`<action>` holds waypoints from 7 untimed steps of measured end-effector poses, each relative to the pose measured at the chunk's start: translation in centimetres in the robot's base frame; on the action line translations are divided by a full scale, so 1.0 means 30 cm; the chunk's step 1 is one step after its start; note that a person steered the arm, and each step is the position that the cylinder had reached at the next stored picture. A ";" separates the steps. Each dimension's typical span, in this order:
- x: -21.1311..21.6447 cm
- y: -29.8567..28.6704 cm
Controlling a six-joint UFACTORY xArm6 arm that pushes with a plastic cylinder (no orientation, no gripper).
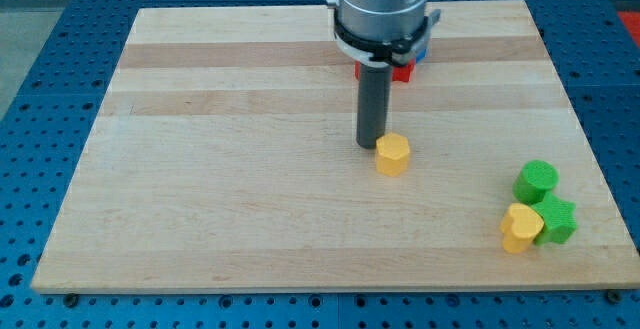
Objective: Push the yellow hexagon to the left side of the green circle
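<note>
The yellow hexagon (392,154) sits near the middle of the wooden board (230,169). My tip (370,145) stands just to its upper left, touching or almost touching it. The green circle (536,181) is at the view's lower right, far to the right of the hexagon. A green star-like block (556,219) lies just below the circle, and a second yellow block (521,228) touches that one on its left.
A red block (401,71) and a blue block (421,53) sit at the view's top, mostly hidden behind the arm's body. The board's right edge lies close to the green blocks.
</note>
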State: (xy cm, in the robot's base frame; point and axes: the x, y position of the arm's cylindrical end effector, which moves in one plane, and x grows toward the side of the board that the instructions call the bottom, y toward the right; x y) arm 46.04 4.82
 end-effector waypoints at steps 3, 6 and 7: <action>0.144 0.067; 0.208 0.053; 0.218 0.067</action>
State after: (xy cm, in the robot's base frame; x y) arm 52.58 6.82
